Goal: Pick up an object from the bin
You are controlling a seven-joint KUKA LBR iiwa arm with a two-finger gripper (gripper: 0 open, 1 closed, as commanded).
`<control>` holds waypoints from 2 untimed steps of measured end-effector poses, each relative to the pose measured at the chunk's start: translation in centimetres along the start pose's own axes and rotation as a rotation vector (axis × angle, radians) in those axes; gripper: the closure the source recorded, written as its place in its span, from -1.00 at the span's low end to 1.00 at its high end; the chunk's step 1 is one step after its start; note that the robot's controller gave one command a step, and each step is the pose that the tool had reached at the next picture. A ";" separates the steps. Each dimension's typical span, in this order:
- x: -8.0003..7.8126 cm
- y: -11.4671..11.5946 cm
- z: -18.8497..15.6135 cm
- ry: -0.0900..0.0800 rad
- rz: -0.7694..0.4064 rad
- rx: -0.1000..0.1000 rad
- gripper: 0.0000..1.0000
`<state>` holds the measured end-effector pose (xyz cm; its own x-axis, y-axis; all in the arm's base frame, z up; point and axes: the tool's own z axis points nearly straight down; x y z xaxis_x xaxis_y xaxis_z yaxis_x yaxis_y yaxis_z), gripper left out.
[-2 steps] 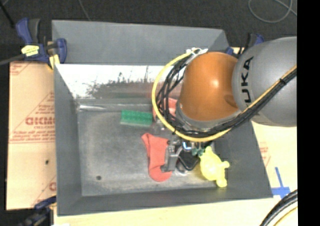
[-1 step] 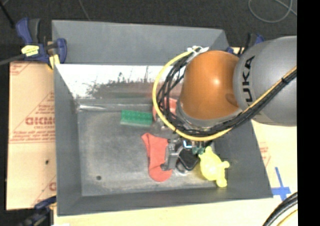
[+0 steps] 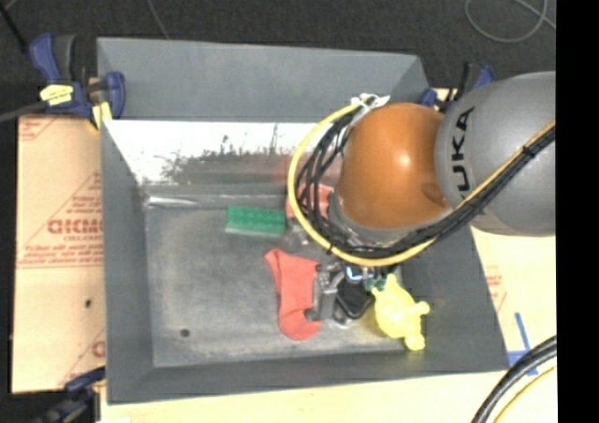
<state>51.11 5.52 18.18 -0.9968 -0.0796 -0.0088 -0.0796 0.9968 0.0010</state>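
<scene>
Near the grey metal bin's [image 3: 281, 367] front wall, the gripper [image 3: 334, 298] hangs low beside a floppy red rubbery piece [image 3: 292, 292], seemingly for a grasp; clenched or released, I cannot tell.

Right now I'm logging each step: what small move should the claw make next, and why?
Probably a slight shift toward the red floppy piece, then down. The claw sits at its edge, with the yellow toy close on the other side, so centring on the red one should avoid catching both.
</scene>
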 end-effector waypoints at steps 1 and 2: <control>-0.1 -1.5 4.7 0.002 -0.106 0.001 -1.00; -1.5 -3.1 7.2 0.007 -0.191 0.000 -1.00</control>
<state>52.88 2.54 11.02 -0.9636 -0.2674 -0.0022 -0.2674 0.9636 0.0004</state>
